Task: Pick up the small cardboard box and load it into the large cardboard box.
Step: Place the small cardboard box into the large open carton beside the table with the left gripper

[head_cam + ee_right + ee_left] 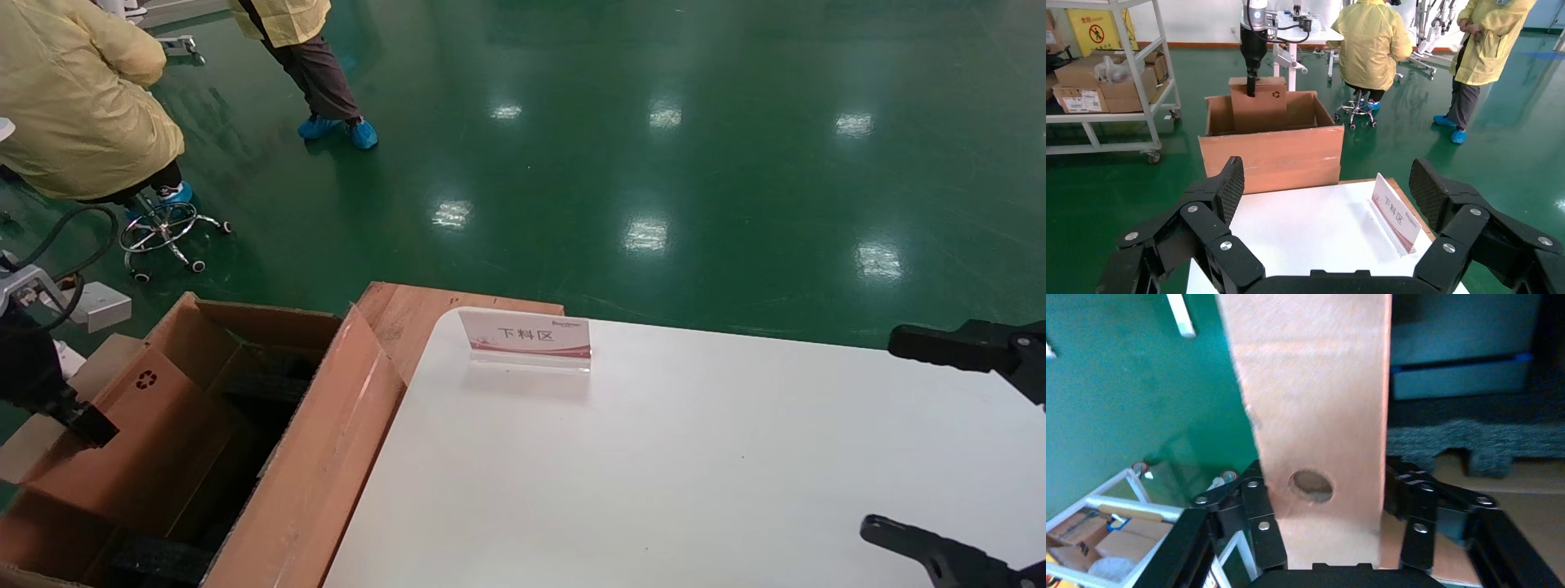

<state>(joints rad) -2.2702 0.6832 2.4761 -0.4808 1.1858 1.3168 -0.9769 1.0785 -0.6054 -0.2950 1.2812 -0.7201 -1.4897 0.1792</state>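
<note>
The small cardboard box [163,441], brown with a black recycling symbol, hangs tilted inside the opening of the large cardboard box [327,441]. My left gripper [82,425] is shut on its near end. In the left wrist view the fingers [1260,520] press both sides of the small cardboard box [1315,416], next to its round hole. Black foam [1462,438] lies in the carton beyond it. From the right wrist view the small cardboard box [1258,107] stands upright in the large cardboard box [1272,153]. My right gripper [1329,190] is open above the white table, holding nothing.
The white table [654,457] carries an acrylic sign [527,335] at its far left corner. Beyond the carton are a seated person on a wheeled stool [159,229] and a standing person [327,82]. A shelf cart [1107,79] with boxes stands past the carton.
</note>
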